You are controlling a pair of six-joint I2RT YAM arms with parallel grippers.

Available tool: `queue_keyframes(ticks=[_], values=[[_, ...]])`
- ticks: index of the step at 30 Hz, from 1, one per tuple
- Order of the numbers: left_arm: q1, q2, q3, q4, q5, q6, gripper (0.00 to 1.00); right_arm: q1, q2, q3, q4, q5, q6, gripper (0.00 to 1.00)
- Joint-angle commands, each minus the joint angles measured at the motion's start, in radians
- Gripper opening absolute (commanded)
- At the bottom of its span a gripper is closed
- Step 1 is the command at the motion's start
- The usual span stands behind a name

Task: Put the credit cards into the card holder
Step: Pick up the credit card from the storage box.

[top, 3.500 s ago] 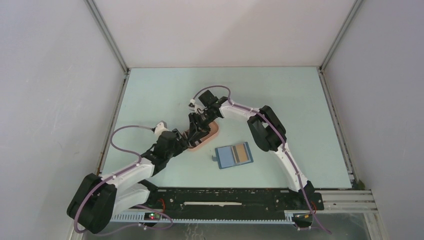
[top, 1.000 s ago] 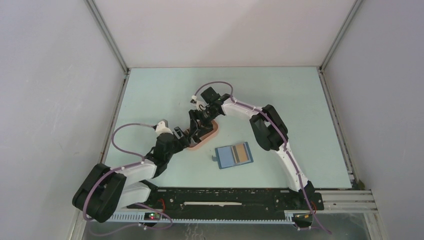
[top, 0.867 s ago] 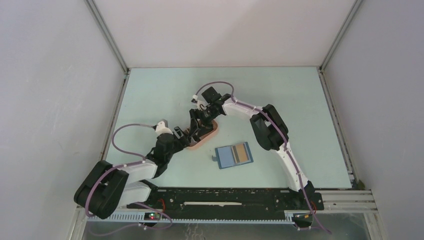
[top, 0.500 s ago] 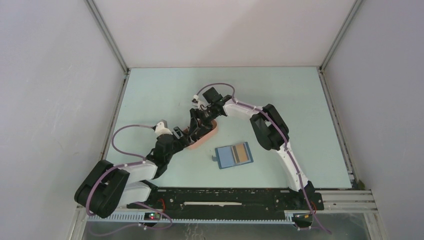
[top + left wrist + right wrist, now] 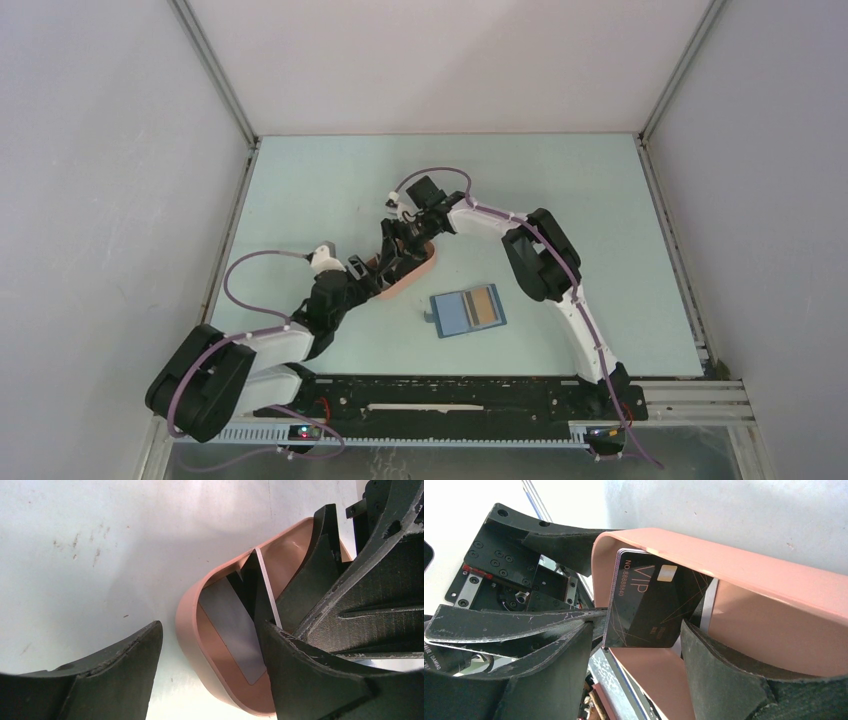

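Note:
The card holder [image 5: 460,315] lies open on the table with a tan credit card [image 5: 483,305] in its right pocket. A pink oval tray [image 5: 426,264] sits to its upper left. A black credit card [image 5: 649,605] marked VIP stands tilted up inside the tray [image 5: 749,575], with more card edges stacked behind it. My right gripper [image 5: 636,630] is open, its fingers on either side of that card. My left gripper [image 5: 212,625] is also open and straddles the tray's near wall [image 5: 182,625]. The card's white edge [image 5: 267,587] rises just beyond its right finger [image 5: 310,680].
Both grippers crowd the tray, the left gripper [image 5: 368,272] from the lower left and the right gripper [image 5: 398,250] from above. The right arm's elbow [image 5: 535,260] hangs just beyond the card holder. White walls with metal rails enclose the pale table [image 5: 560,190].
The left arm's elbow has shifted slightly down and back toward its base. Both grippers stay at the tray, with their jaws wider than before.

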Motion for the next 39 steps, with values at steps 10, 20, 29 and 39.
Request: queue_keyframes(ticks=[10,20,29,39], values=[[-0.092,0.0,-0.023,0.007,0.255,-0.02,0.82,0.09,-0.008,-0.025,0.025,0.266,-0.006,0.77],[-0.095,0.069,-0.006,0.081,0.287,-0.021,0.82,0.075,0.016,-0.024,0.043,0.268,0.024,0.77],[-0.109,0.105,0.012,0.116,0.335,-0.009,0.83,0.088,-0.023,-0.069,0.11,0.369,0.081,0.77],[-0.115,0.152,0.009,0.153,0.331,-0.029,0.83,0.092,-0.057,-0.101,0.159,0.429,0.069,0.76]])
